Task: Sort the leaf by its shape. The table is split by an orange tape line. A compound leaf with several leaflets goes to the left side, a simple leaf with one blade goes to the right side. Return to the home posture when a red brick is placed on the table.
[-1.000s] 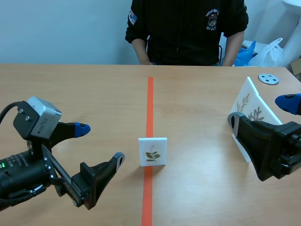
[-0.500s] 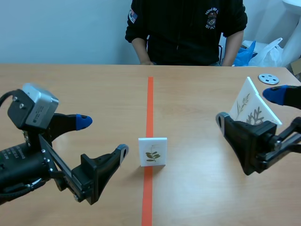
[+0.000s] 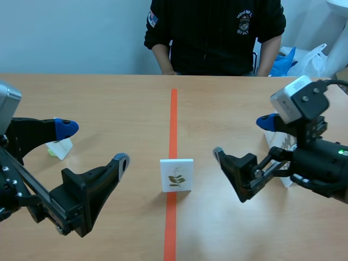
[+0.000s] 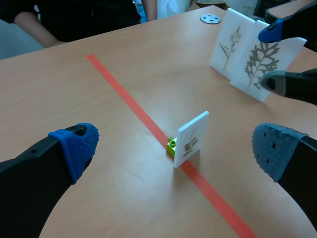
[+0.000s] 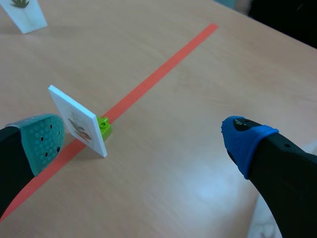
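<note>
In the scene view, the leaf card is seen upright on the orange tape line, lower centre, between the left gripper and the right gripper, both spread wide and empty. In the left wrist view, the card is seen ahead of the parted fingers. In the right wrist view it is seen likewise.

The light is bright, even and diffuse, and it comes from overhead. The wooden tabletop is lit alike from near to far and from left to right, with a mild sheen. In the right wrist view a pale patch of glare lies on the tabletop between the spread fingers of the right gripper. The white leaf card on the orange tape line casts only a faint, soft-edged shadow at its base. The person's dark jacket at the far side shows little surface detail.
</note>
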Controlling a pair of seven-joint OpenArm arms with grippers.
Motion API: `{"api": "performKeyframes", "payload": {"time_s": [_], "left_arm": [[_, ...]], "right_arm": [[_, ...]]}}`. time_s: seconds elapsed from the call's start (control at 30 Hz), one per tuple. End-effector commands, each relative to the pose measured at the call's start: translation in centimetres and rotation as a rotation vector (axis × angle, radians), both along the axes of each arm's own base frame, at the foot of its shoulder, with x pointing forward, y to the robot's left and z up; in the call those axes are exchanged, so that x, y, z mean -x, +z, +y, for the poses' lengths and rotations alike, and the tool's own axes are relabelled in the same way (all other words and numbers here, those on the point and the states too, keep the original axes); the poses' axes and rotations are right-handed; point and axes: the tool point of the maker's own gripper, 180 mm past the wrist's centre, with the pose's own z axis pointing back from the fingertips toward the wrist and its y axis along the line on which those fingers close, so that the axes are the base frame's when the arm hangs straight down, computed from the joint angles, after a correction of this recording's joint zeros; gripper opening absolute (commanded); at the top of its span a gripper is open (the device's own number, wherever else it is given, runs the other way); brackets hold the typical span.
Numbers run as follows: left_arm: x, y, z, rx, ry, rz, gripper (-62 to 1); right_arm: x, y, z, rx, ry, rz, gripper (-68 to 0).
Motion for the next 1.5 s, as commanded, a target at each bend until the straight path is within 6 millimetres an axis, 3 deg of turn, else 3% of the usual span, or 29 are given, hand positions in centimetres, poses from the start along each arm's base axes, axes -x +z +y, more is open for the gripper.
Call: {"api": "performKeyframes", "payload": {"time_s": [0.0,0.4,0.67,0.83,1.0,1.07,1.17,1.47], "left_arm": [[-0.2,0.9,0.1,0.020,0.010,-0.024,1.4],[-0.5,0.9,0.4,0.033,0.044,-0.022,1.4],[-0.7,1.1,0.9,0.047,0.064,-0.015,1.4],[-1.1,1.3,1.8,0.030,0.085,-0.028,1.4],[-1.3,1.4,2.5,0.016,0.101,-0.035,1.4],[-1.3,1.3,2.6,0.011,0.102,-0.031,1.4],[-1.3,1.2,2.6,0.009,0.103,-0.027,1.4],[-1.3,1.2,2.6,0.008,0.103,-0.026,1.4]], "right_arm": [[-0.8,0.5,0.6,-0.009,0.020,-0.029,0.4],[-1.7,-4.3,5.5,0.013,0.167,0.033,0.4],[-1.2,-7.1,9.8,0.027,0.272,0.058,0.4],[-0.5,-8.7,11.5,0.071,0.307,0.074,-0.2],[0.2,-10.1,11.6,0.107,0.301,0.088,-11.6],[0.3,-10.4,11.6,0.112,0.292,0.089,-19.4],[0.3,-10.3,11.6,0.106,0.285,0.083,-30.2],[0.6,-10.4,11.6,0.100,0.283,0.084,-52.0]]}}
